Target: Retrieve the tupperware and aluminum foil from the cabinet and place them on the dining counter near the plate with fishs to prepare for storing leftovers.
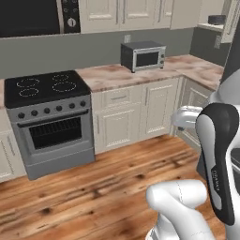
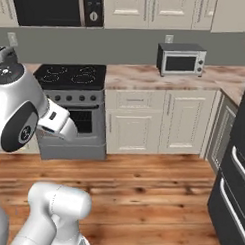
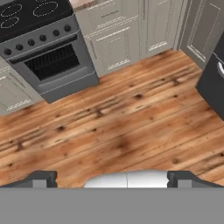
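My gripper (image 3: 112,179) points down at the wooden floor, its two dark fingertips (image 3: 41,178) spread wide with nothing between them. High at the right of the left base view, the cream cabinet (image 1: 231,23) stands with its door open. On its shelf sits a small dark grey tub, the tupperware (image 1: 216,19). My arm is folded close to the base, far below and short of that shelf. The aluminum foil, the dining counter and the plate with fishs are out of view.
A grey stove (image 1: 47,93) with a black cooktop stands at the left, under a black microwave (image 1: 33,16). A toaster oven (image 1: 143,55) sits on the marbled counter (image 1: 103,77) above white base cabinets. A tall black appliance (image 2: 235,173) stands at the right. Wooden floor (image 3: 122,118) lies ahead.
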